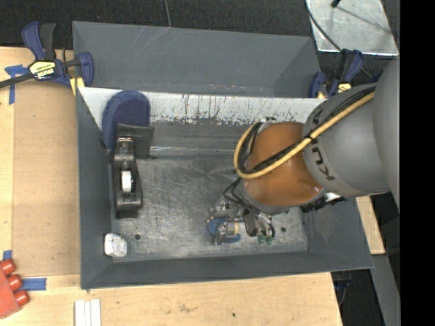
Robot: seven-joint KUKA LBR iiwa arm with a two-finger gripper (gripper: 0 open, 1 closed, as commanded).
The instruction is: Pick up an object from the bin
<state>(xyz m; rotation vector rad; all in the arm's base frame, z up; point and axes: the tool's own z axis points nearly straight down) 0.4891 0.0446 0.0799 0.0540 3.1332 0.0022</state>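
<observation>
We look down into a grey metal bin [204, 267] with sloping walls, its flat floor scuffed and scratched. From the right the grey arm [353, 148] leans in over the bin's right half. A yellow cable [299, 145] curves across the arm and loops over the rounded orange cover [279, 172] on its wrist.

On the left of the floor lies a black tape dispenser [127, 182], set lengthwise from back to front, a roll of white tape showing in its middle. Just behind it a dark blue object with a rounded top [126, 111] leans against the back left wall, and the two appear to touch.

Below the orange cover the gripper [239, 224] reaches down close to the floor, near the front wall and right of the middle. We cannot tell whether it is spread or pressed together, since the cover and the dark parts beneath it hide the tips.

At the gripper's left side sits a small blue object [223, 231] with pale patches; it is too small for us to name. We cannot tell whether the gripper grips it or merely stands against it. Just to the right a tiny green piece [265, 239] lies on the floor.

Well apart from these, in the front left corner, rests a small white lump [114, 244], close to the tape dispenser's front end but clear of it
</observation>
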